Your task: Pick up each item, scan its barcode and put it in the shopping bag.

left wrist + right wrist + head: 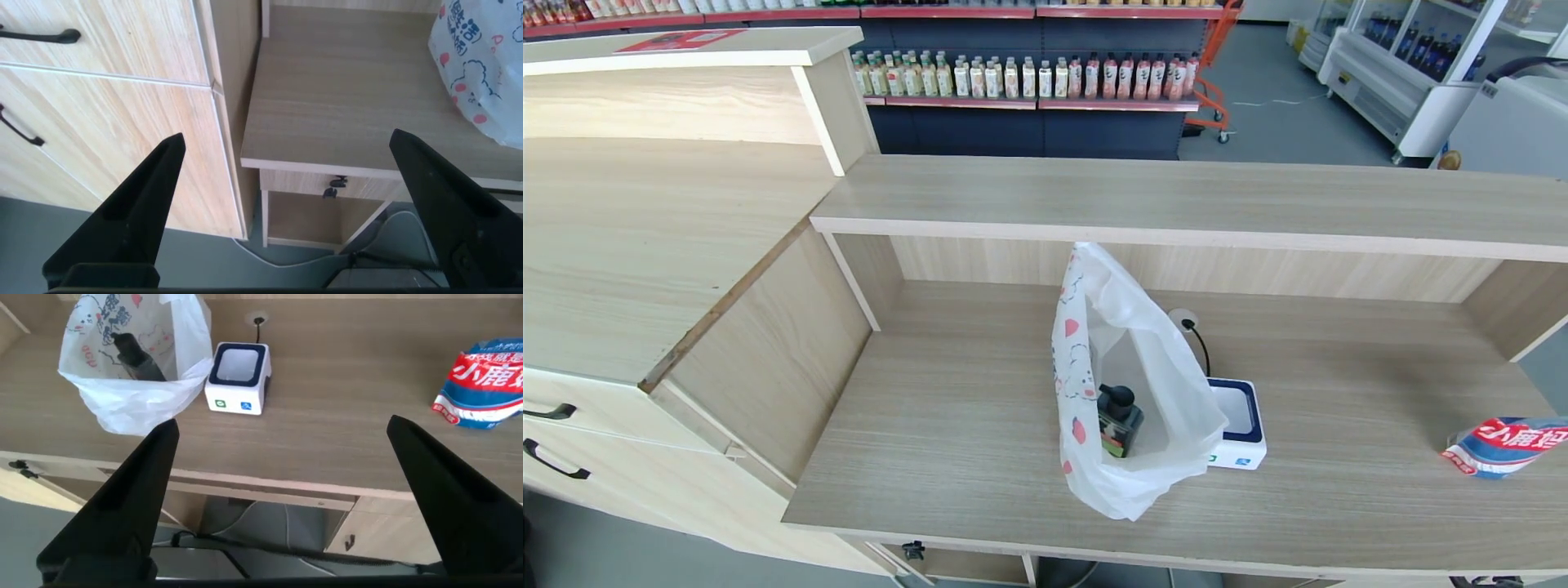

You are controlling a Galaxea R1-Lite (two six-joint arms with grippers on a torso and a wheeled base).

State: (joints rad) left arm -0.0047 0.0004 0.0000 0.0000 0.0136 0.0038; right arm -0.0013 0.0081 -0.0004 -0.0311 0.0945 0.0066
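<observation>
Counter (980, 425): wide bare stretch between side panel (768, 351) and shopping bag (1127, 384); second stretch between scanner (1241, 425) and packet (1503, 445) near right edge.
Bag: upright mid-counter, mouth open toward front, bottle (1117, 420) inside.
Scanner: apparently touching bag's right side; cable (1201, 343) behind it.
Top shelf (1176, 204): overhangs rear of counter, limiting headroom there.

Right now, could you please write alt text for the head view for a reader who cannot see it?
A printed white shopping bag stands open on a wooden counter, a dark pump bottle inside it. A white and blue scanner sits just to its right, and a red, white and blue packet lies near the counter's right end.
</observation>
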